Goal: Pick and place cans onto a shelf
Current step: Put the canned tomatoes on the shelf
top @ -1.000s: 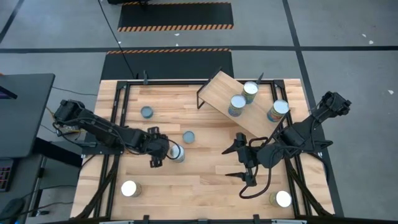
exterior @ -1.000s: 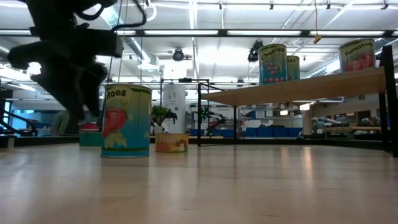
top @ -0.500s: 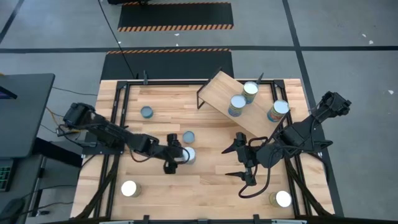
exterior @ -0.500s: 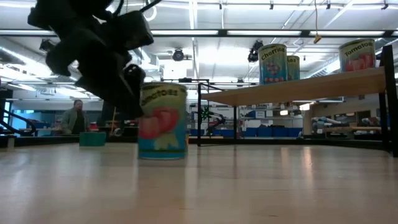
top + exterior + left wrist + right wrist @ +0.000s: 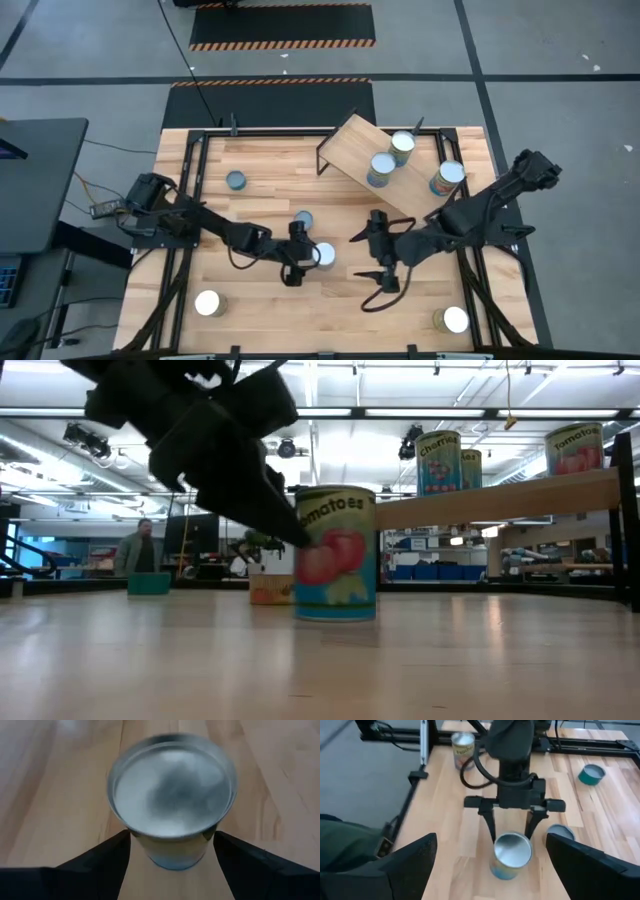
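The shelf [image 5: 355, 148] holds 3 cans. The left claw [image 5: 310, 258] is clamped on a silver-topped tomatoes can [image 5: 324, 255], seemingly standing mid-table [image 5: 260, 300]. The right claw [image 5: 374, 258] gapes nearby.

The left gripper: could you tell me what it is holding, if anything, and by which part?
The left gripper holds a tomato can by its sides, one finger each side, just below the rim.

Plank table [image 5: 260, 300]: five cans, shelf [image 5: 350, 150]; shelf carries three cans.
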`<act>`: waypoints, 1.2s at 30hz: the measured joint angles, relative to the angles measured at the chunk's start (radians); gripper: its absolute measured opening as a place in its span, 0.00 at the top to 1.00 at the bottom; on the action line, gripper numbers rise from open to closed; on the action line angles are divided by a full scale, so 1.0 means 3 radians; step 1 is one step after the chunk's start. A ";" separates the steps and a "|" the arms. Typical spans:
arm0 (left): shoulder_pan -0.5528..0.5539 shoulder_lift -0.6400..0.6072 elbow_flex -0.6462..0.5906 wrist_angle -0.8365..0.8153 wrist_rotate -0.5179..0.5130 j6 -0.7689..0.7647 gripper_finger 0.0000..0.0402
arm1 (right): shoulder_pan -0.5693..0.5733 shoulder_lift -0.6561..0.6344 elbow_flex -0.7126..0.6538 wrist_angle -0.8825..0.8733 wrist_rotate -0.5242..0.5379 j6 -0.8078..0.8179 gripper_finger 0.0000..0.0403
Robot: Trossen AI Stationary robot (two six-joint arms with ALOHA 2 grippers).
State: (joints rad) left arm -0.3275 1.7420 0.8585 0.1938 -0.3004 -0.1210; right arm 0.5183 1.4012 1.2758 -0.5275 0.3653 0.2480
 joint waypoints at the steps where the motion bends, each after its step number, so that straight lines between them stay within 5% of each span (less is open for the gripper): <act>1: 0.0000 0.0000 0.0033 -0.0028 0.0002 0.0008 0.28 | -0.0027 0.0049 0.0000 -0.0007 -0.0004 -0.0027 0.04; 12: -0.0080 -0.0218 0.0460 -0.1585 0.0028 -0.0271 0.28 | -0.0381 0.0597 -0.0001 0.0375 -0.0398 -0.0185 0.01; 19: -0.0197 -0.0525 0.0468 -0.2081 -0.0063 -0.0603 0.28 | -0.0554 0.0876 -0.0001 0.0410 -0.0379 -0.0121 0.01; 36: -0.0333 -0.0617 0.0281 -0.2076 -0.0424 -0.1048 0.28 | -0.0775 0.1298 -0.0001 0.0467 -0.0579 0.0037 0.01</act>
State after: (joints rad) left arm -0.4274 1.5570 0.9428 -0.4290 -0.4275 -0.4355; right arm 0.2857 1.7906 1.2755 -0.3874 0.1914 0.2592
